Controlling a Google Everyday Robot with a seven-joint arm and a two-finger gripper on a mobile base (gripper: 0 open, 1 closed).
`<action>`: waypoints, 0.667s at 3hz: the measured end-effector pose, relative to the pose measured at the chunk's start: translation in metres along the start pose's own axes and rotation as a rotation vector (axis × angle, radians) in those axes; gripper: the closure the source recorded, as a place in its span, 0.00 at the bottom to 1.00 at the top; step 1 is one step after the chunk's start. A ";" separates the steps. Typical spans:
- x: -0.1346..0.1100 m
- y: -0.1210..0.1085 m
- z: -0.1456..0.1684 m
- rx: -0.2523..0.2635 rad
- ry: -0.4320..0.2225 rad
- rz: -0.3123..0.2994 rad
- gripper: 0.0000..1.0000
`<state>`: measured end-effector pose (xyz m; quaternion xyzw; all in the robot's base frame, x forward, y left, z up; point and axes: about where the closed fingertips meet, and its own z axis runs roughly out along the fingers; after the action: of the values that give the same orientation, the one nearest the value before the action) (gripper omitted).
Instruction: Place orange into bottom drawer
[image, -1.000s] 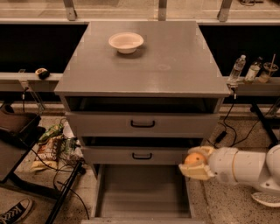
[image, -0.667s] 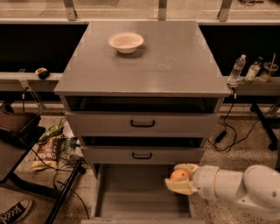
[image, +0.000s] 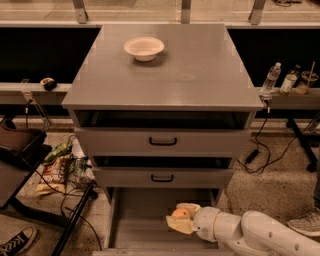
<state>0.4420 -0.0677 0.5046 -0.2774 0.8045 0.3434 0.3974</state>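
The orange (image: 181, 214) is a small round fruit held between the pale fingers of my gripper (image: 182, 218). The gripper is shut on it and hangs just above the floor of the bottom drawer (image: 145, 220), toward its right side. The bottom drawer is pulled out at the foot of the grey cabinet, a wide shallow grey tray. My white arm (image: 250, 232) reaches in from the lower right.
Two upper drawers with black handles (image: 162, 142) (image: 162, 178) are shut above the open one. A white bowl (image: 144, 48) sits on the cabinet top. Bottles (image: 271, 77) stand on the right ledge. Cables and snack bags (image: 60, 167) lie on the floor at left.
My gripper has moved left and down with the orange, from beside the cabinet's right edge to over the open bottom drawer.
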 end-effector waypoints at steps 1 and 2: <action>0.000 0.000 0.000 0.000 0.000 0.000 1.00; 0.014 -0.020 0.021 -0.007 0.016 -0.001 1.00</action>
<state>0.4585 -0.0662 0.4766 -0.2818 0.8063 0.3438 0.3903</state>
